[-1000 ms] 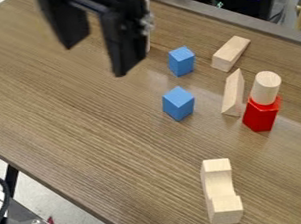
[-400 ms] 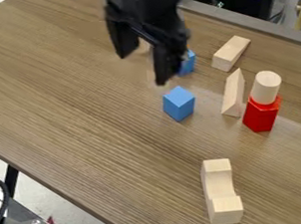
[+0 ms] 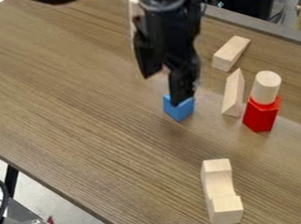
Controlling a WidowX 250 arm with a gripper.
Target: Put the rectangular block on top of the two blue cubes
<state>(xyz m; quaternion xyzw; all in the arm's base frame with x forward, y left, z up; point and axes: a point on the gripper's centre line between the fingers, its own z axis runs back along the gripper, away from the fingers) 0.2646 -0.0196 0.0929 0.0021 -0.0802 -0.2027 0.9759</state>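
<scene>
Over the wood-grain table, a black gripper is hanging in front of the nearer blue cube, its fingers standing apart, after swinging in from the upper left. The rectangular wooden block is still lying beyond the triangular block, unmoved; the approach is seemingly bringing the arm nearer, with grasping and stacking still waiting.

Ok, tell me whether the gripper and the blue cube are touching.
Cannot tell: in the camera view, the gripper overlaps the blue cube, hiding any gap or contact.
</scene>
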